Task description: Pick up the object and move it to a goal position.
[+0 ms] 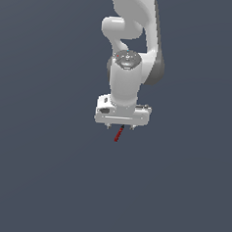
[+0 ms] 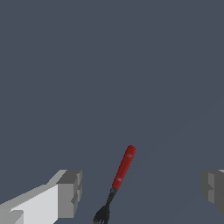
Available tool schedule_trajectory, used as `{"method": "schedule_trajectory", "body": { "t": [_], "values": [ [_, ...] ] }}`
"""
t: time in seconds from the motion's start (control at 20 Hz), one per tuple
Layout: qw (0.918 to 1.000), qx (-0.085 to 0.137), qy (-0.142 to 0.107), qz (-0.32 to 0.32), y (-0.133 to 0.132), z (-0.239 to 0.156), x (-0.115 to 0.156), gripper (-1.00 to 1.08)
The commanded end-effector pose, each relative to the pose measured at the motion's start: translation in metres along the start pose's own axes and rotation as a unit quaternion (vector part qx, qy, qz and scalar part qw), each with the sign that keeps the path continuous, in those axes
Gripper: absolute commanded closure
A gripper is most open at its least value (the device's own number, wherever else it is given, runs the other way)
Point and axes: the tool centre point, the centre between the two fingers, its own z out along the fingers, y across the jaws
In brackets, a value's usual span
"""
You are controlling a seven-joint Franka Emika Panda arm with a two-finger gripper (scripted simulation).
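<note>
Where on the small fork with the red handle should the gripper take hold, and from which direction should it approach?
Probably the red handle of the fork, near its middle, from straight above. It lies flat, and the handle is straight and thicker than the thin black tines. The open gripper already has a finger on each side, so closing across the handle's width should work.

We find no home, kitchen or workshop here, only a bare simulated scene; a flat, uniform slate-grey ground fills both views with no walls, furniture, horizon or texture; the white arm (image 1: 132,55) is smooth and plainly rendered, its shading simple; between the blocky grey fingers (image 2: 70,192) lies a red-handled fork (image 2: 120,175), equally plain; the look is a simulator's render throughout.
</note>
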Motion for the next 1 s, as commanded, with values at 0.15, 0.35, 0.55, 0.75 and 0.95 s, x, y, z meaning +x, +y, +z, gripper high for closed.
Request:
{"method": "schedule_trajectory", "body": {
  "t": [0.15, 0.35, 0.55, 0.75, 0.95],
  "values": [
    [0.9996, 0.000, -0.004, 0.029, -0.004, 0.017, -0.013, -0.92],
    [0.9980, -0.001, -0.007, 0.063, -0.009, 0.036, -0.029, -0.92],
    [0.9942, -0.003, -0.012, 0.107, -0.013, 0.059, -0.052, -0.92],
    [0.9889, -0.006, -0.016, 0.148, -0.016, 0.078, -0.073, -0.92],
    [0.9837, -0.009, -0.018, 0.178, -0.018, 0.092, -0.091, -0.92]
  ]
}}
